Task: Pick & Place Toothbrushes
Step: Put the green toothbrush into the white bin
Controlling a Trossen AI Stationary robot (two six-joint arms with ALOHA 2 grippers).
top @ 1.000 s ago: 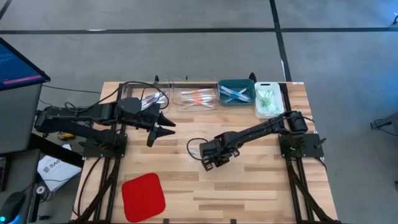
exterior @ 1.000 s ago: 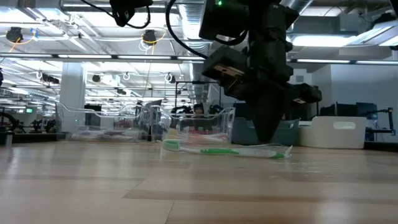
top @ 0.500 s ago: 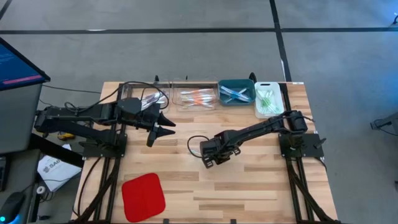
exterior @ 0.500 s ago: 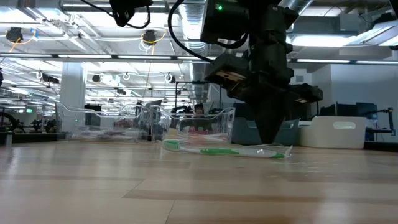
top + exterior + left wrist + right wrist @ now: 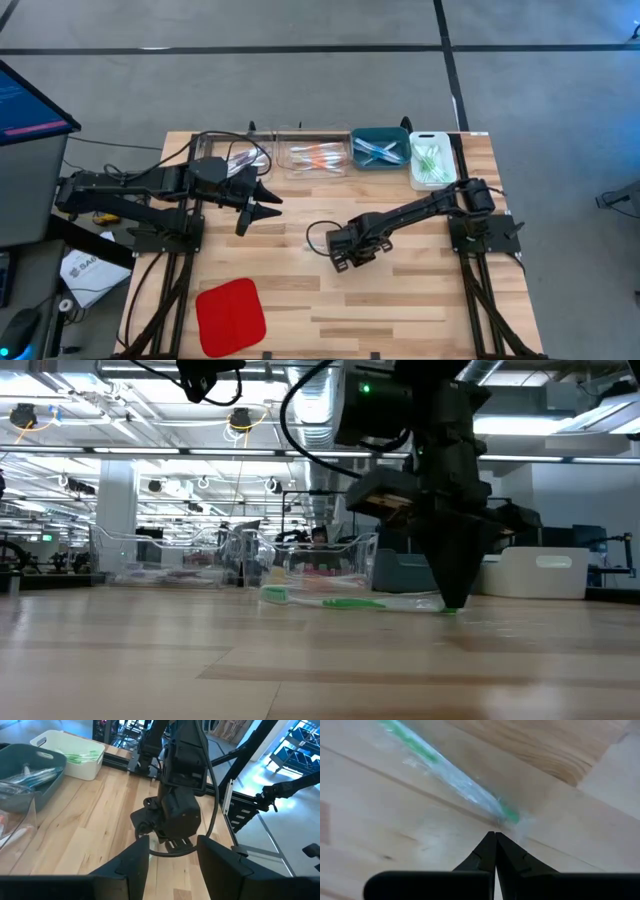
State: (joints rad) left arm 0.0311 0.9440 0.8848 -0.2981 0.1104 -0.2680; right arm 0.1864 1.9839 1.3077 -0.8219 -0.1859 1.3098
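Note:
A green toothbrush (image 5: 350,602) in a clear wrapper lies flat on the wooden table (image 5: 400,290) near its middle. My right gripper (image 5: 455,605) points down, shut, with its tips at the table by the toothbrush's right end (image 5: 512,817). My left gripper (image 5: 265,205) hangs open above the table's left part, holding nothing; its wrist view looks across at the right arm (image 5: 177,805). More toothbrushes lie in the bins along the far edge. My right gripper comes from above, pointing down, with its shut fingertips (image 5: 495,840) right beside the toothbrush's green-tipped end (image 5: 512,817). I cannot tell whether they touch it. The toothbrush lies flat on the table.
Along the far edge stand two clear bins (image 5: 235,160) (image 5: 315,157), a teal bin (image 5: 380,148) and a white bin (image 5: 430,160). A flat red pad (image 5: 230,312) lies near the front left corner. A dark cable loops beside the right gripper (image 5: 315,232).
My right gripper has moved toward the table's right edge along the toothbrush and sunk, so its shut tips now stand at the table by the toothbrush's right end. The toothbrush has stayed where it was.

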